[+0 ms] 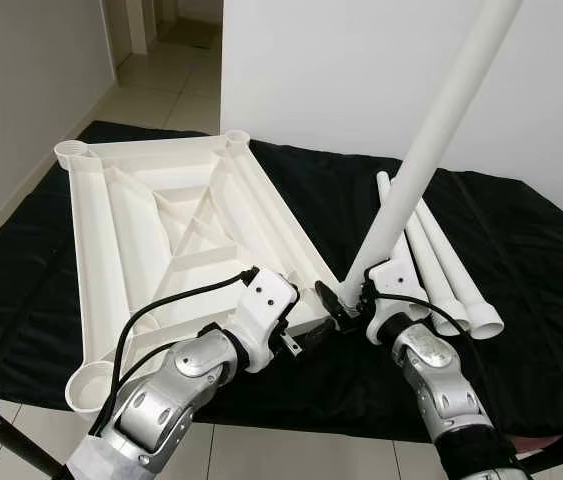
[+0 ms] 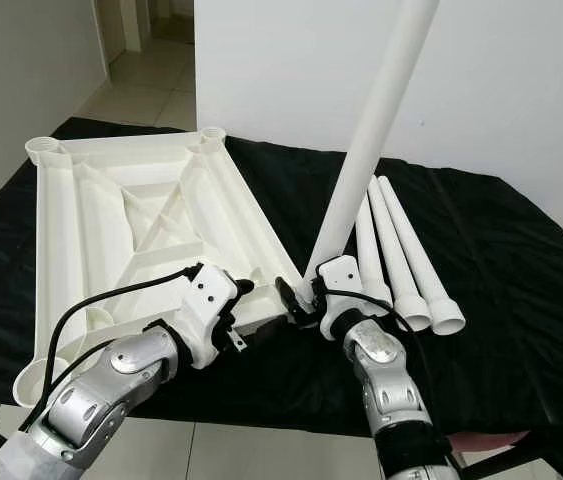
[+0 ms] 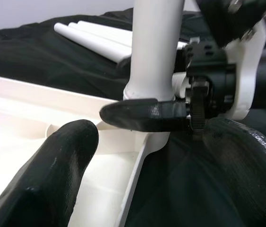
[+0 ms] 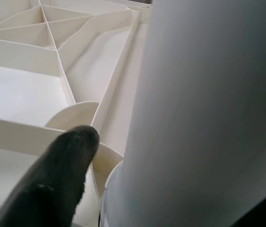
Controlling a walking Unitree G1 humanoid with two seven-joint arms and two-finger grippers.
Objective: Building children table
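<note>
The white table top (image 1: 176, 235) lies upside down, ribs up, on a black cloth (image 1: 521, 260) that covers the desk. The right tool (image 1: 346, 297) sits at the top's near right corner, clamped on the lower end of a long white leg (image 1: 431, 140). From that tool the leg rises tilted, up and away to the right, with its foot at the corner socket; whether it is fully seated there cannot be made out. In the left wrist view one black finger (image 3: 142, 114) of the right tool lies across the base of the leg.

The left tool (image 1: 296, 335) is just to the left of the right tool, at the near edge of the table top beside the same corner. Its own finger (image 3: 52, 175) hovers over the inner floor of the top; whether its fingers are apart or together cannot be told.

Beyond and to the right of the right tool, three more legs (image 1: 441, 265) lie side by side on the cloth, flared ends toward the robot.
</note>
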